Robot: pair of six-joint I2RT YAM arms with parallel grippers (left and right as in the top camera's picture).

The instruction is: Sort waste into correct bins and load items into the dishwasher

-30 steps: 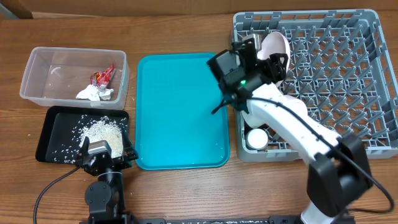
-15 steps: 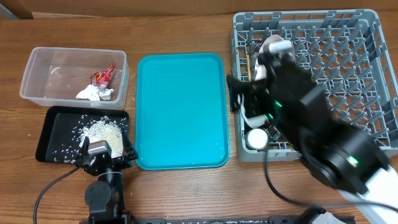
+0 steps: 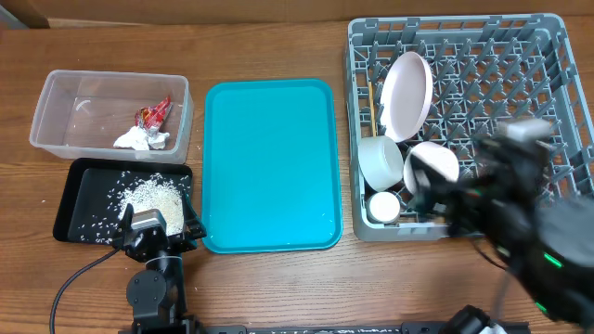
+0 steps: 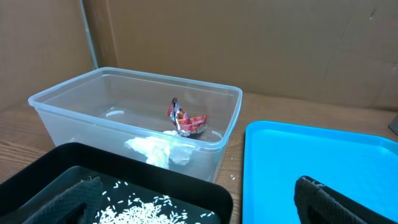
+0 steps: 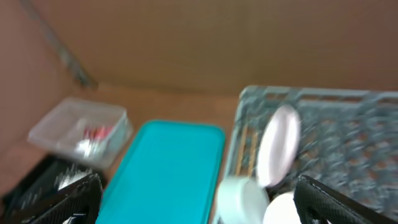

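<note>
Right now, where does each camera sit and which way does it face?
Overhead: fixed above the table, looking straight down on the clear tub, black tray, teal tray and dish rack; left arm at the bottom edge, right arm blurred over the rack.
Left wrist: low over the black tray, facing the tub; left fingers spread in the lower corners.
Right wrist: raised, blurred, facing the teal tray and rack; right fingers spread in the lower corners.
Shared: both wrist views show the tub and teal tray.

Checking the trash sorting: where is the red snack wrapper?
Overhead view, left side: the red wrapper lies inside the clear tub, beside the white tissue, with the black tray of rice just in front.
</note>
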